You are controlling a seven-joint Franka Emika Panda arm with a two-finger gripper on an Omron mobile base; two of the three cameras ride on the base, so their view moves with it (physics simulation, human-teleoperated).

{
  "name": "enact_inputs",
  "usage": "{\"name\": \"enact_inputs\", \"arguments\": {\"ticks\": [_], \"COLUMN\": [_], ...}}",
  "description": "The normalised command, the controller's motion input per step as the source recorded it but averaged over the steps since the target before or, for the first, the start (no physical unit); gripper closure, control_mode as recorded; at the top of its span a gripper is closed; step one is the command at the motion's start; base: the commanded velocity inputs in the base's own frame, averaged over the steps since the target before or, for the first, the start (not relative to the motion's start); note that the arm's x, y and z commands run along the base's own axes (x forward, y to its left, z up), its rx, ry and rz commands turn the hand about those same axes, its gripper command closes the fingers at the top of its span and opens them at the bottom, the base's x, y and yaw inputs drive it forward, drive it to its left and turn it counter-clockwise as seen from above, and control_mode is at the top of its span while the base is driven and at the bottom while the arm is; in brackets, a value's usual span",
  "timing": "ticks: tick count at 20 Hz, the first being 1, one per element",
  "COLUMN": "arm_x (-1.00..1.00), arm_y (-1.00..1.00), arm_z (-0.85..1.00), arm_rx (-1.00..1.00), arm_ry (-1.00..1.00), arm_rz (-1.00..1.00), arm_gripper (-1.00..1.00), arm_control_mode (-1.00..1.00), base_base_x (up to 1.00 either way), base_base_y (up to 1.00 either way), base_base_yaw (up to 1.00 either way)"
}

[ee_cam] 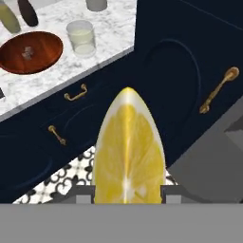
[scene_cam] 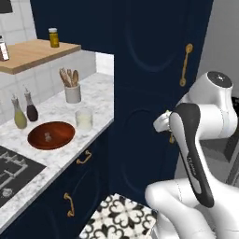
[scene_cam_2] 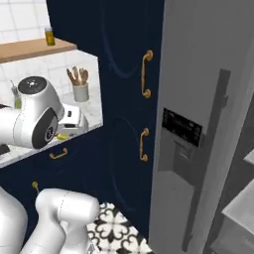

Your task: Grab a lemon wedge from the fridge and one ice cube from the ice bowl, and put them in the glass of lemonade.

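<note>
The gripper (ee_cam: 128, 190) pinched the lemon wedge (ee_cam: 128, 152) short of the glass (ee_cam: 81, 38), while the ice cube (ee_cam: 28, 50) lay in the bowl (ee_cam: 45, 59), ungrabbed.

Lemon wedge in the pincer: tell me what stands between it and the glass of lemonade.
Nothing visible does. The lemon wedge is held in the pincer over the floor, off the counter; the glass of lemonade stands near the counter's edge beside the ice bowl, with open air between.
</note>
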Motion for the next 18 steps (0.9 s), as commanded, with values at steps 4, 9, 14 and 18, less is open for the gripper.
{"name": "enact_inputs", "arguments": {"ticks": [4,9,14,18], "arm_x": [0.0,0.0,0.0,0.0], "arm_y": [0.0,0.0,0.0,0.0], "arm_z": [0.0,0.0,0.0,0.0], "arm_rx": [0.0,0.0,0.0,0.0], "arm_ry": [0.0,0.0,0.0,0.0], "arm_rz": [0.0,0.0,0.0,0.0], "arm_gripper": [1.0,1.0,1.0,1.0], "arm_control_mode": [1.0,1.0,1.0,1.0], "base_base_x": [0.27,0.91,0.6,0.01], "base_base_y": [-0.22,-0.4,-0.09,0.0], "base_base_yaw": [0.84,0.38,0.11,0.33]}}
